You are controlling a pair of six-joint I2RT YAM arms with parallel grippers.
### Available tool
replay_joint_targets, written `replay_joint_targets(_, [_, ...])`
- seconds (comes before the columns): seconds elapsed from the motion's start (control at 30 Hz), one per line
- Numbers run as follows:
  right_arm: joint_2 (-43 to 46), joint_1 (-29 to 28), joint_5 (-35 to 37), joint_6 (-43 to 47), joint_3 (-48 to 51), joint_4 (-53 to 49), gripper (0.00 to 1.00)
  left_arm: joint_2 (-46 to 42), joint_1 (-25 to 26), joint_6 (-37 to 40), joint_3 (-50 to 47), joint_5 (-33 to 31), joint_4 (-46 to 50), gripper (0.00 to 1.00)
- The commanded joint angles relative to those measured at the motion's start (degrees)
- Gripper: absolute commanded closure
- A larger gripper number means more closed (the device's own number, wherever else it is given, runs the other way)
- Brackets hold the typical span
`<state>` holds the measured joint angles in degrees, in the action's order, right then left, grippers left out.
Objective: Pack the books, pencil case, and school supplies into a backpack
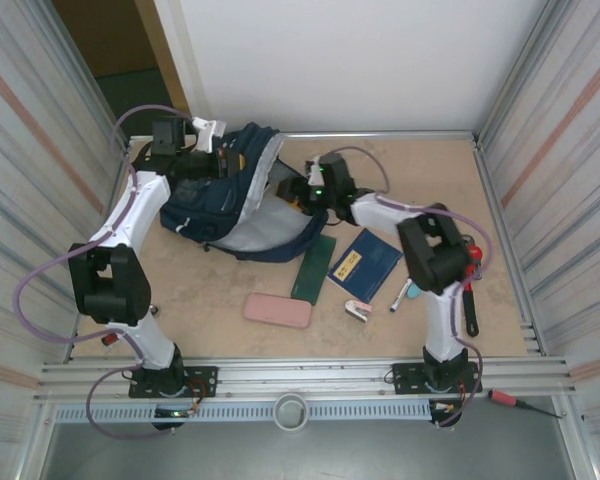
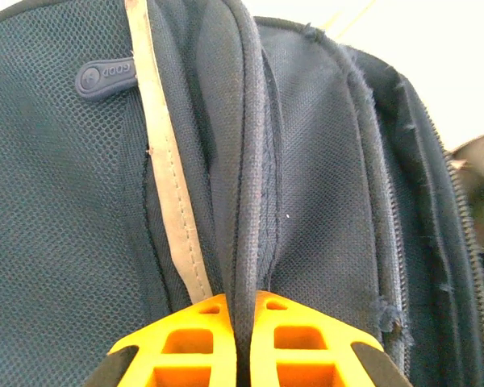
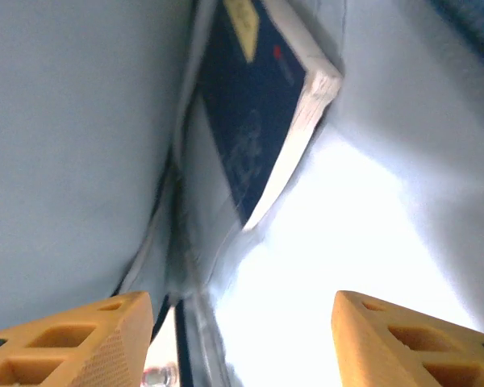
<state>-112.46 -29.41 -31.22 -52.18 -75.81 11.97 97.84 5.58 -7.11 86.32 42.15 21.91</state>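
Observation:
The navy backpack lies at the back left of the table with its pale-lined mouth facing right. My left gripper is shut on a ridge of the backpack's fabric near its top. At the mouth, my right gripper stands open with nothing between its fingers. One navy book with a yellow label rests inside against the pale lining. A second book lies on the table. The pink pencil case sits near the front. A marker, a teal item and a pink-and-white item lie beside that book.
A narrow dark green flat box lies between the backpack and the table book. A red-handled tool rests at the right edge and a screwdriver on the front rail. Corrugated walls close in both sides.

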Motion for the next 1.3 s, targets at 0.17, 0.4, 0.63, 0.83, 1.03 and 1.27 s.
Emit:
replay_joint_targets(0.17, [32.8,9.8,12.0,18.9,23.0,-22.1,0.34,2.0,2.4,-0.7,-3.2,-9.4,-6.6,0.89])
replay_joint_targets(0.4, [46.1,15.2,10.4,23.8,32.0,-26.9,0.30,2.0,4.6,-0.8,-3.1,-18.5,-7.8,1.00])
replay_joint_targets(0.63, [35.8,9.1,4.7,19.7,20.9,-19.3,0.30,1.3,3.0,-4.3,-0.3,-13.0,-9.7,1.00])
replay_joint_targets(0.83, [18.1,3.5,0.9,13.3,3.4,-14.2,0.30,0.5,1.1,-6.1,1.4,-12.9,-10.0,1.00])
replay_joint_targets(1.03, [9.2,-0.1,-4.4,9.2,-8.5,-10.6,0.28,-0.2,-4.5,-6.4,3.5,-10.7,-8.9,1.00])
replay_joint_targets(1.27, [20.9,7.7,1.7,14.5,5.6,-19.0,0.27,2.2,-5.2,-2.9,3.1,-8.7,-6.4,1.00])
